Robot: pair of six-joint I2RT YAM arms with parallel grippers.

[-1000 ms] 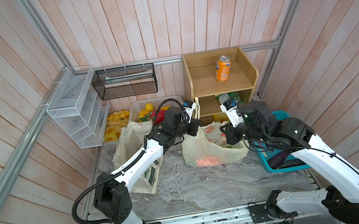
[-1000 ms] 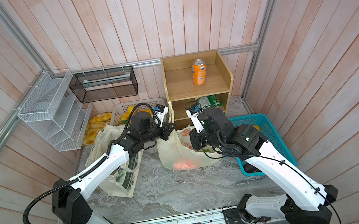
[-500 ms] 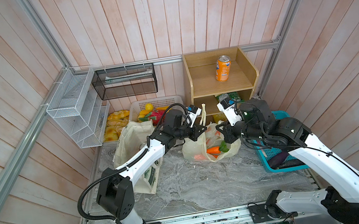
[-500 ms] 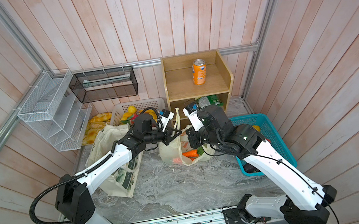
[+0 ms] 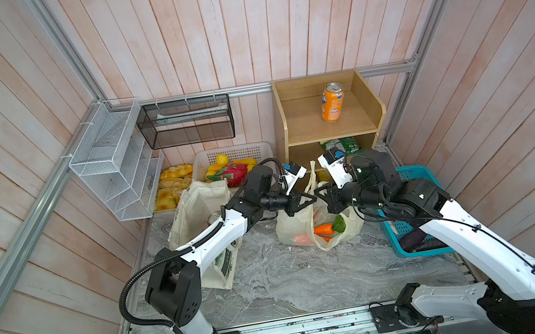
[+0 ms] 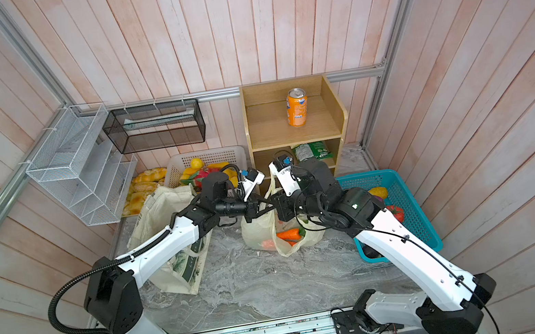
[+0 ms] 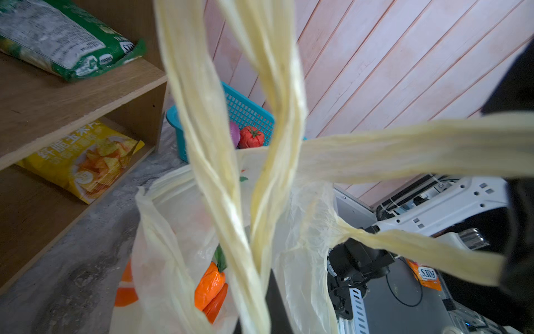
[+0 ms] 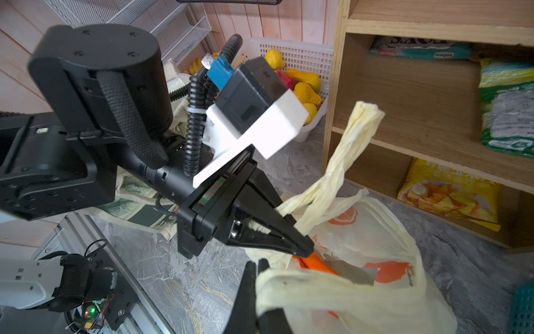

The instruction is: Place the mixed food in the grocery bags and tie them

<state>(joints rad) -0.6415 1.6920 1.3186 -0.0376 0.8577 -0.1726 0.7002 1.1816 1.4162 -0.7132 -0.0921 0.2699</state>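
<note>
Ok, L gripper (image 8: 302, 245) and R gripper (image 8: 257, 292) each clamp a handle of the bag (image 5: 288, 233), carrots (image 5: 324, 229) inside, on table (image 5: 276, 281) btw tote (image 5: 199, 199) & basket (image 5: 417, 170): keep both taut, cross, loop one under.

Both arms are built alike, with white shells on the long links and matte black cylindrical joints. On the left arm (image 5: 212, 240), a black corrugated cable (image 5: 122, 304) loops at 9 o'clock of its base. The left gripper (image 8: 306, 248) has 2 black wedge fingers, with a white camera block (image 8: 260, 127) and a blue connector (image 8: 221, 72) at 12 o'clock. The right arm (image 5: 479, 244) has small dark screws and a thin black cable.
</note>
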